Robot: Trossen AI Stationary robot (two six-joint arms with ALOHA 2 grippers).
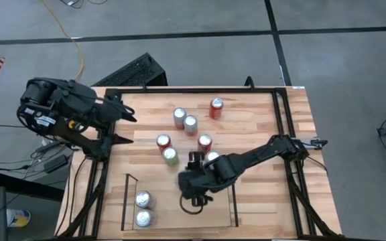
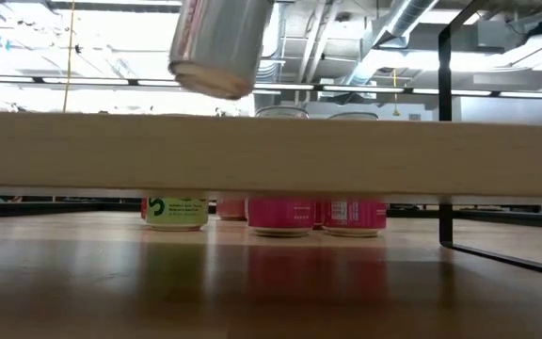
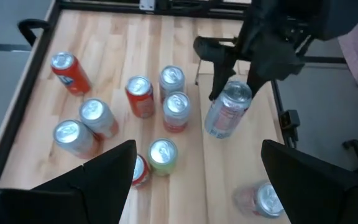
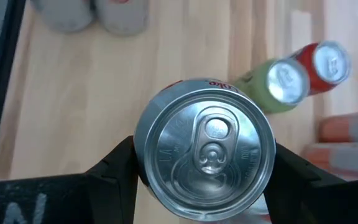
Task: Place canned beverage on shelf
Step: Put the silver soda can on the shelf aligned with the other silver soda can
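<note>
My right gripper [image 1: 193, 191] is shut on a silver can [image 3: 229, 111] and holds it in the air over the shelf [image 1: 173, 217], a low bay with thin black rails and a wood floor at the table's near edge. Two silver-topped cans [image 1: 143, 208] stand on their bases at the shelf's left end. Several more cans, red, silver and one green [image 1: 171, 156], stand upright on the table's middle. My left gripper [image 1: 127, 127] waits open at the table's far left, high above the wood, with nothing between its fingers. My right gripper pinches the silver can's side wall just below its top rim [image 4: 143, 163] between its two fingers [image 4: 118, 171], one on each side. The fingers slant down from above. The can is lifted clear and hangs tilted, its base [image 2: 210, 80] lowest.
A black metal frame [image 1: 283, 120] runs round the tabletop. The standing cans [image 3: 176, 111] crowd the table's middle, just beyond the shelf's far rail. In the low view a wood plank [image 2: 271, 151] crosses the picture and a black upright [image 2: 443, 141] stands at the right.
</note>
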